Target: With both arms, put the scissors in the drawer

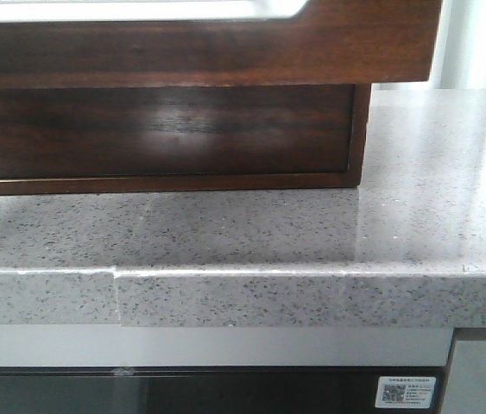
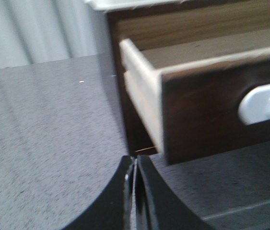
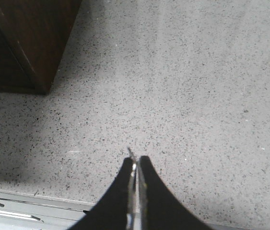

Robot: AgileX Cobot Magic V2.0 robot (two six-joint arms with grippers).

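Observation:
The drawer (image 1: 199, 43) fills the top of the front view: a wide glossy dark-brown front with a white rounded-corner area along its top edge, jutting out over the cabinet body (image 1: 165, 129). No scissors show in any view. My left gripper (image 2: 135, 160) is shut, low over the grey counter, just in front of a pulled-out dark wooden box front with a white rounded handle (image 2: 221, 110). My right gripper (image 3: 137, 160) is shut over bare speckled counter; a tiny pale sliver pokes out at its tips and I cannot tell what it is. Neither gripper shows in the front view.
The speckled grey stone counter (image 1: 251, 233) has a stepped front edge (image 1: 117, 274). A dark cabinet corner (image 3: 34, 43) stands near the right gripper. Metal rails (image 3: 10, 208) run below the counter edge. A pale curtain (image 2: 34, 28) hangs behind.

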